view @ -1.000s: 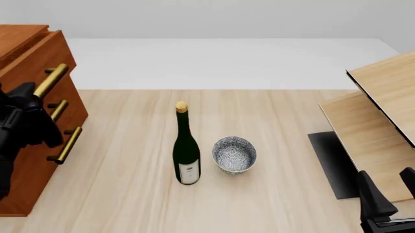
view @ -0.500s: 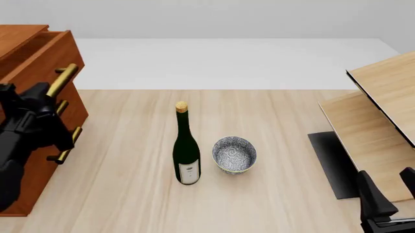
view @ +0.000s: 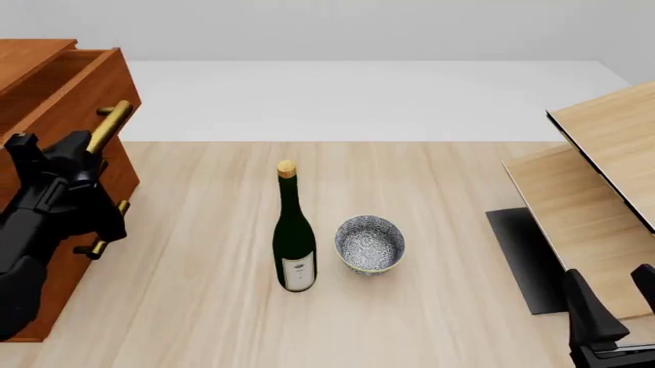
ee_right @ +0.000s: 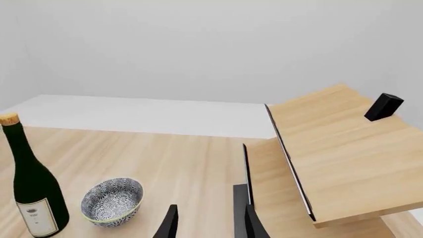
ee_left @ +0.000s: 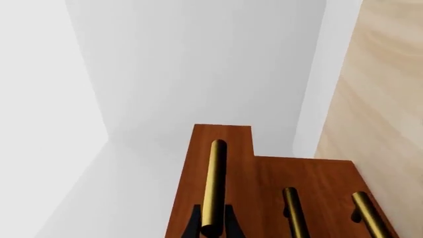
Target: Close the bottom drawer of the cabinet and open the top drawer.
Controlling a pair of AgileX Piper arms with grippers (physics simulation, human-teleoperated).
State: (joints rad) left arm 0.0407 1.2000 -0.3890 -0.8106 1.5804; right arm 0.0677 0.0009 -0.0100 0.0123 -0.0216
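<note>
- The cabinet stands at the far left edge of the worktop. Its top drawer sits pulled out past the front, and the left gripper has its fingers narrow around that drawer's brass handle. Only the bar's near end is caught, so a skewed pull could let the bar slip free.
- The bottom drawer looks flush with the chest in the left wrist view, though the arm hides much of it from the front; if it is not fully in, that half of the task stays undone.
- Just right of the drawers, the wine bottle stands tall and narrow; a wide swing of the left arm could topple it onto the patterned bowl beside it.
- At the near right, the right gripper hangs idle, fingers apart and empty, beside the pale wood panels; I judge little risk there.
</note>
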